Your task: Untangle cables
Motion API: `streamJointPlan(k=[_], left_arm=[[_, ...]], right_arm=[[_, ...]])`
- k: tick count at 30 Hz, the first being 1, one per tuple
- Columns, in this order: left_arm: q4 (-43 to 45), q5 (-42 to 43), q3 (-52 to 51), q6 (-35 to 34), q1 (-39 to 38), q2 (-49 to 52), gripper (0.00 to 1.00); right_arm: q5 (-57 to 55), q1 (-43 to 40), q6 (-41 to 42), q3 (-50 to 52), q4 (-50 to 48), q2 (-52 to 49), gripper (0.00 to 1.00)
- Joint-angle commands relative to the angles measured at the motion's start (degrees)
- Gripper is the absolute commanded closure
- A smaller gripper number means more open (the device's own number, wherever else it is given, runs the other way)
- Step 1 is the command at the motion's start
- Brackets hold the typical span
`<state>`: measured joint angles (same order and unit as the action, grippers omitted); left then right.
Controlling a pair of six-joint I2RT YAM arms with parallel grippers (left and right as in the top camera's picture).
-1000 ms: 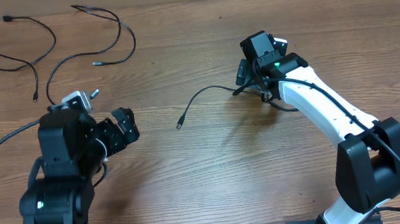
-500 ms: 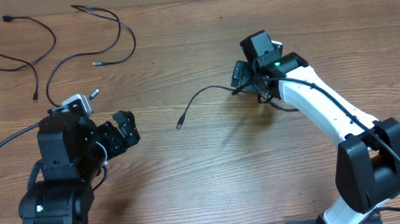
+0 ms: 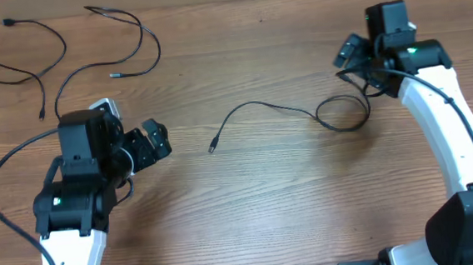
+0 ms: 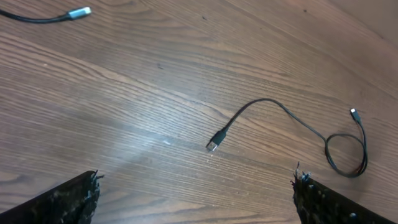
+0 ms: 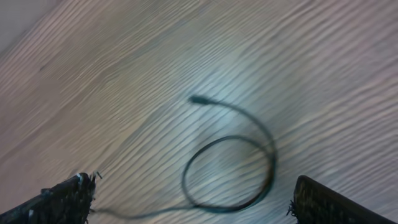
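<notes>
Left gripper (image 3: 154, 145): jaws wide apart, nothing between them, above the brown wood-grain table (image 3: 251, 215). Right gripper (image 3: 355, 57): jaws also spread, empty. One thin black cable with small plug ends (image 3: 255, 104) lies flat between the two grippers and touches neither. One plug sits ahead of the left gripper; the other end forms a single loop near the right gripper. Right wrist view is blurred but shows that loop (image 5: 270, 155) ahead of the open jaws. More thin black cords (image 3: 62, 46) lie as separate strands beyond the left gripper, well apart from it. A silver plug tip (image 4: 78, 12) is ahead-left of its fingers.
</notes>
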<state>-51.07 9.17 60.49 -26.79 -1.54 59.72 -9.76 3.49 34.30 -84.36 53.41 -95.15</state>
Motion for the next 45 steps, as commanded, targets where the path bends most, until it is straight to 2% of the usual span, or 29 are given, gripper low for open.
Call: streamJointPlan(k=[1,6,10,13,20,21,22,25,27,29,30,35,37,41,45], left_arm=[[1.0,3.4,-0.1,0.8,-0.4,1.8,0.00],[3.0,4.5,-0.1,0.8,-0.4,2.5,0.00],[3.5,4.5,-0.1,0.8,-0.4,2.5,0.00],[3.5,4.4,-0.1,0.8,-0.4,2.5,0.00],[4.8,4.5,-0.1,0.8,-0.4,2.5,0.00],[4.8,4.5,-0.1,0.8,-0.4,2.5,0.00],[4.8,4.5,-0.1,0.8,-0.4,2.5,0.00],[4.8,4.5,-0.1,0.8,-0.4,2.5,0.01],[4.8,4.5,-0.1,0.6,-0.4,2.5,0.00],[4.8,4.5,-0.1,-0.3,-0.4,2.5,0.00],[4.8,4.6,-0.1,-1.1,-0.4,2.5,0.01],[4.7,7.5,-0.1,-1.1,-0.4,2.5,0.00],[4.7,8.6,-0.1,-1.1,-0.4,2.5,0.00],[4.6,8.7,-0.1,-0.6,-0.3,2.5,0.01],[4.6,8.7,-0.1,-0.4,-0.4,2.5,0.00]], right_arm=[[-1.1,-3.5,0.2,0.9,0.9,-1.7,0.00],[-0.5,-7.0,4.9,4.2,4.2,-5.4,0.00],[-0.7,-7.0,4.6,7.4,2.8,-8.2,0.03],[-0.4,-7.0,4.9,10.8,0.2,-8.9,0.15],[10.1,-7.0,6.8,22.6,-11.0,-8.9,0.31],[11.0,-6.9,6.9,24.9,-13.2,-8.9,0.41],[11.0,-6.9,6.8,25.6,-13.8,-8.9,0.44],[10.3,-6.9,5.5,27.3,-15.8,-8.9,0.63],[10.2,-6.3,4.2,27.5,-16.5,-8.9,0.85],[9.8,-4.5,2.6,27.5,-17.0,-8.9,0.90],[9.4,-3.1,2.4,27.5,-17.3,-8.9,0.96],[9.4,7.3,0.7,27.5,-20.1,-8.9,0.96],[8.7,13.9,-2.8,26.9,-20.5,-8.9,0.96],[5.1,25.7,-9.9,22.1,-16.7,-8.9,0.96],[4.9,32.0,-12.1,18.7,-15.6,-8.9,0.96]])
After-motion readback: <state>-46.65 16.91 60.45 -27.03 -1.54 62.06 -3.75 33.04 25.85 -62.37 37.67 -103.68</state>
